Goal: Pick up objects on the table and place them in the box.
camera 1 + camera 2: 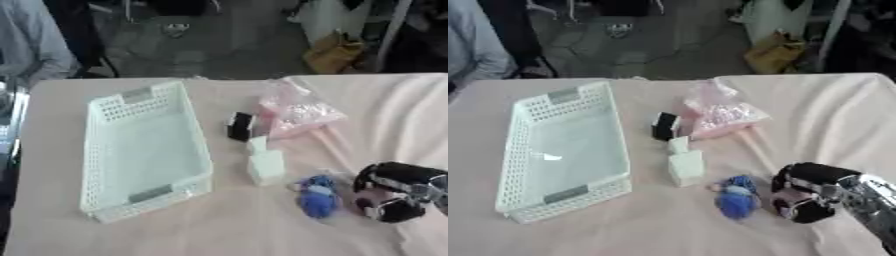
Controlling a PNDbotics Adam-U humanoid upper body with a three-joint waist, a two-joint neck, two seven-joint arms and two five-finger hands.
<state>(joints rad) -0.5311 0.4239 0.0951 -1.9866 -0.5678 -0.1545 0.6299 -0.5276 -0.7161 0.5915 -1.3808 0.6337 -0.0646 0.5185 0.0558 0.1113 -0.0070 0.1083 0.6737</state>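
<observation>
Nothing binned yet: basket (105, 150) empty; black block (240, 126), white blocks (265, 166), pink bag (297, 112), blue object (317, 197) all right of it; right hand (802, 197) curled, apparently holding nothing, beside the blue object.

One white perforated box (144, 150), well off to the left of the single robot hand (807, 197) in view, the right one, fingers curled. One blue object (736, 197) just left of that hand; beyond it and farther left, two pale blocks, a larger (266, 167) and a smaller (256, 144) touching behind it, plus one black object (240, 126) farther still. One clear bag of pink contents (293, 111) well beyond the hand, and one pale pink stick-like piece (331, 142) running from the bag toward the hand.
</observation>
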